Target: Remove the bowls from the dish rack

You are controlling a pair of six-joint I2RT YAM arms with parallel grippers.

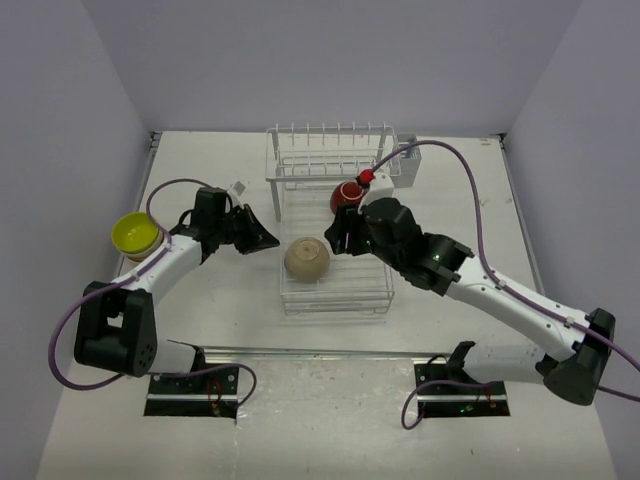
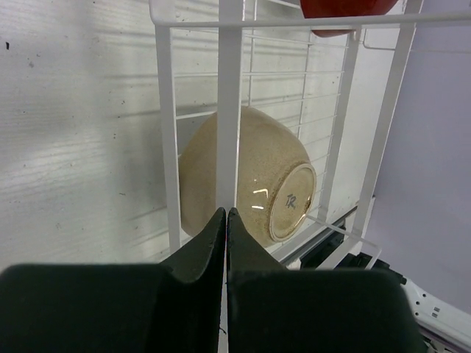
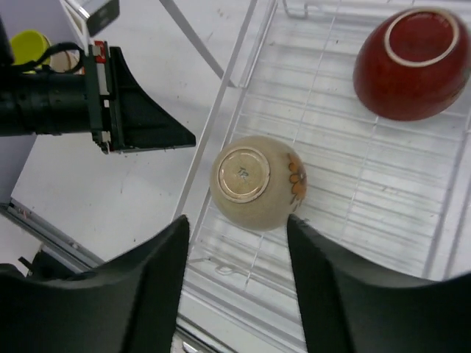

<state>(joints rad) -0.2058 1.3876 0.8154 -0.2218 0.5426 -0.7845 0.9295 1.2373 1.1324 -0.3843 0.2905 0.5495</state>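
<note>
Beige bowl (image 1: 307,259) sits upside down on the dish rack (image 1: 335,300) tray. The dark red bowl (image 1: 346,196) behind it is also inverted and partly hidden by the right arm. Left gripper (image 1: 272,240) has its fingers pressed together, just outside the rack's left edge. Right gripper (image 3: 237,224) is spread wide over the beige bowl. Lime-yellow bowl (image 1: 135,233) is at the table's left — what's under it is unclear.

We see the dish rack's (image 2: 229,110) white side rail standing between the left gripper (image 2: 226,215) and the beige bowl (image 2: 272,162); from above that bowl lies unobstructed beneath our right gripper's (image 3: 237,224) spread jaws
</note>
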